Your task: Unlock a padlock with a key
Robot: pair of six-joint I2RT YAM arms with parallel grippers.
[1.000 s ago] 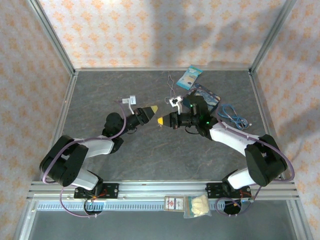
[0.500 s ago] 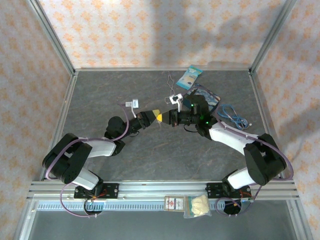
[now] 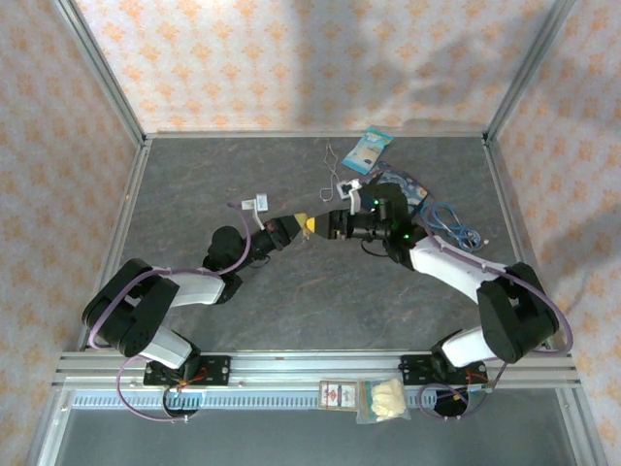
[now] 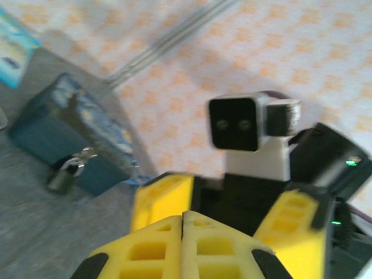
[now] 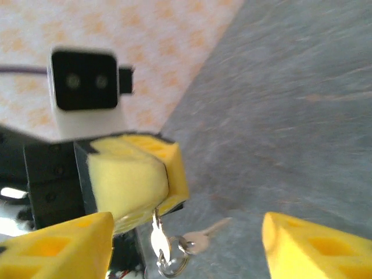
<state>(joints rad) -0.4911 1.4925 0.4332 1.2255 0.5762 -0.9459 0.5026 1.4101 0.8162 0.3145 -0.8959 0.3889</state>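
The padlock [image 4: 65, 176] hangs at the front of the blue tin [image 4: 61, 128], near the back of the table [image 3: 243, 165], right of centre. Over the table's middle, the left end effector [image 4: 183, 226] is clenched on the key [image 5: 156, 235], its ring [image 5: 170, 263] dangling below. The right end effector [image 5: 187, 225] faces it, released, its 2 fingers spread wide.

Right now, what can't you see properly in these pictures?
- Right wrist view: the ring under the key is cut off by the bottom edge.
- Top view: the key is too small to pick out where the left hand meets the right hand.
- Left wrist view: the padlock by the blue tin is blurred, so its keyhole is unclear.
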